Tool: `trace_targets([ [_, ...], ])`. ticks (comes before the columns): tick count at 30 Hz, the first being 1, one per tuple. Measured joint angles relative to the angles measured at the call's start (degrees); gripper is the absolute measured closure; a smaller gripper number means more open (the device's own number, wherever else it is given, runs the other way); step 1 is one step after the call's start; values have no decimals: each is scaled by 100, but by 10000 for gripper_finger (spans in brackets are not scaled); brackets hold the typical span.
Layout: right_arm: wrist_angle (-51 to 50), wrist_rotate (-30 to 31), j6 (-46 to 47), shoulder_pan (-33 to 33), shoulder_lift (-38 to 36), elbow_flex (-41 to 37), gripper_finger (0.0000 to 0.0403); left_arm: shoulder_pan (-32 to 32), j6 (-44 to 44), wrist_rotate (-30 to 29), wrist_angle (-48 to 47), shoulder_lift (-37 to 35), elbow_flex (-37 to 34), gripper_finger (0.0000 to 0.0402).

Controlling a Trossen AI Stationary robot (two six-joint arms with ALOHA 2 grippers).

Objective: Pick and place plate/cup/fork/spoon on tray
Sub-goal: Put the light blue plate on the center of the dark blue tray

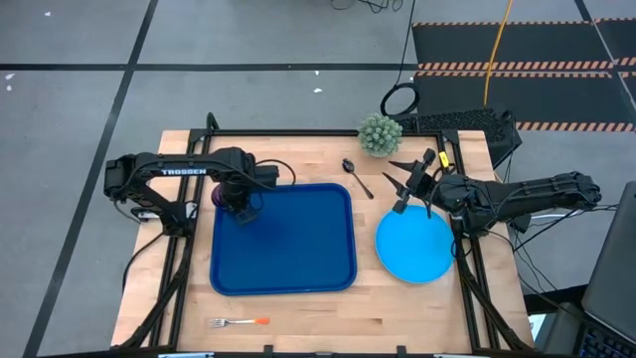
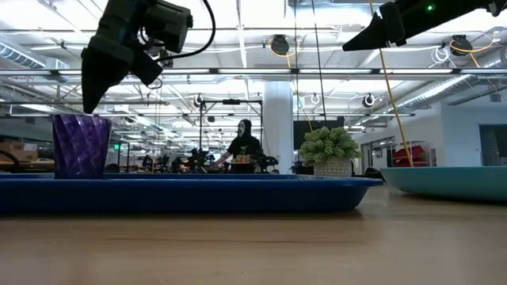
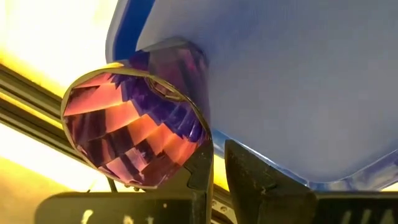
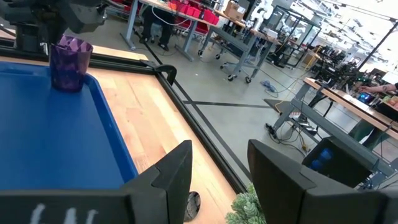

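Purple cup (image 1: 228, 197) stands at the tray's (image 1: 298, 249) ten o'clock corner, the left gripper (image 1: 241, 206) above it; its fingers are nearly closed. Right gripper (image 1: 412, 184), fingers apart, hovers at the plate's (image 1: 414, 247) twelve o'clock, idle and pointing level well above the table.

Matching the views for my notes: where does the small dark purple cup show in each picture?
High view: the small dark purple cup sits at the tray's far-left corner, under the left tool.
Low view: far left, standing on the tray.
Left wrist view: fills the left, rim facing the camera.
Right wrist view: upper left, upright on the tray.
Shared landmark: the large dark blue rectangular plastic tray.
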Motion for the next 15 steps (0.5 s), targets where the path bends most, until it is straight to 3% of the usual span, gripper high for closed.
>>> trace_targets([
  [6,6,0,-8,0,0,0,252,28,-10,0,184,1,142,357],
  [15,28,0,-28,-1,0,0,252,26,0,0,52,-2,1502,357],
])
